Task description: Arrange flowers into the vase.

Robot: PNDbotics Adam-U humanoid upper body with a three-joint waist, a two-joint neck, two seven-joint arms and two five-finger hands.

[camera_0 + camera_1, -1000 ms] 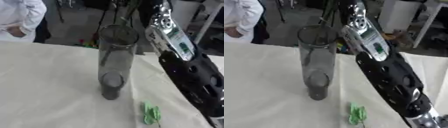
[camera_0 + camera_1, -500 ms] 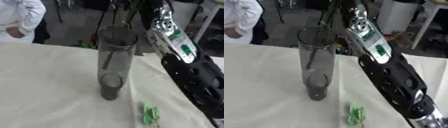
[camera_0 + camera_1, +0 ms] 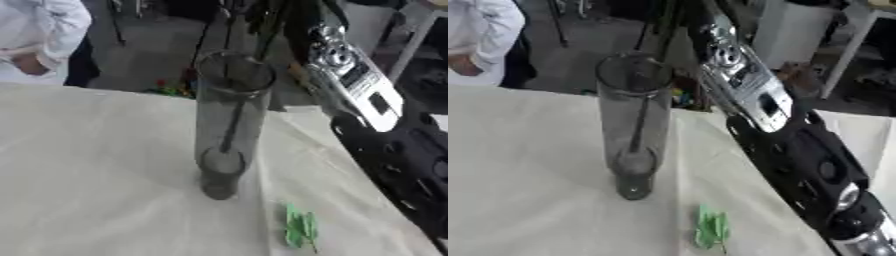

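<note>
A tall clear glass vase [image 3: 226, 125] stands upright on the cloth-covered table [image 3: 87, 175]. A thin dark flower stem [image 3: 639, 125] runs down inside it, slightly tilted, with its lower end near the vase's bottom. The stem continues up out of the mouth to my right hand [image 3: 686, 17], which shows dark at the top edge above the vase and holds the stem's upper part. My right forearm [image 3: 750, 95], silver and black, slants up from the lower right beside the vase. The flower's head is out of view. My left hand does not show.
A small green leaf piece [image 3: 710, 230] lies on the cloth in front and to the right of the vase. Some green and red bits [image 3: 166, 90] sit past the table's far edge. A person in a white coat [image 3: 39, 40] stands at the far left.
The stem has sunk deeper into the vase, from the upper part down to near the bottom. My right arm has shifted a little with it.
</note>
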